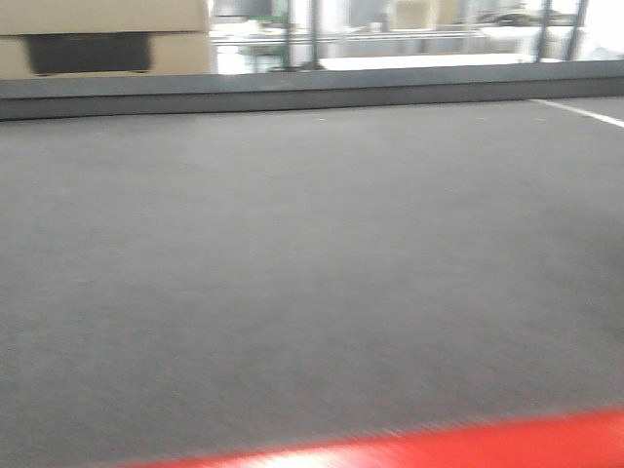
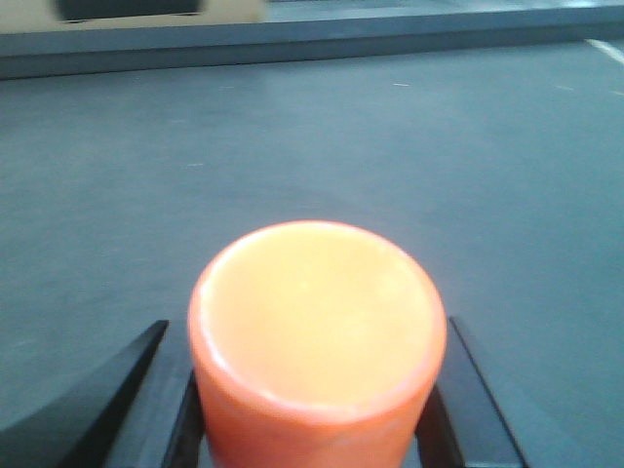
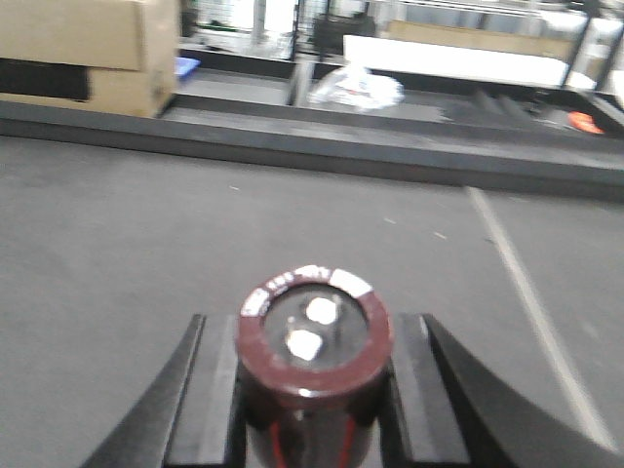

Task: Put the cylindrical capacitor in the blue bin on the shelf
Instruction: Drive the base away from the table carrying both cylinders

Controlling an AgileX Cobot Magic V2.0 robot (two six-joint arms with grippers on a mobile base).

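Blurred grey surface point(image 1: 312, 273); red strip point(image 1: 468, 444) along bottom; cardboard box point(image 1: 107, 39) top left.

We see an orange cylindrical capacitor, its pale end toward us, against a grey surface point(image 1: 312, 273). A white line point(image 3: 519, 292) crosses that surface, a blurred red strip point(image 1: 468, 447) borders it, and a cardboard box point(image 3: 88, 44) stands beyond a low ledge.

A grey surface point(image 1: 312, 273) stretches wide, crossed by a white line point(image 1: 585, 114) and edged by a low dark curb point(image 1: 292, 93). Beyond it stands a cardboard box point(image 3: 88, 49), with bright light behind.
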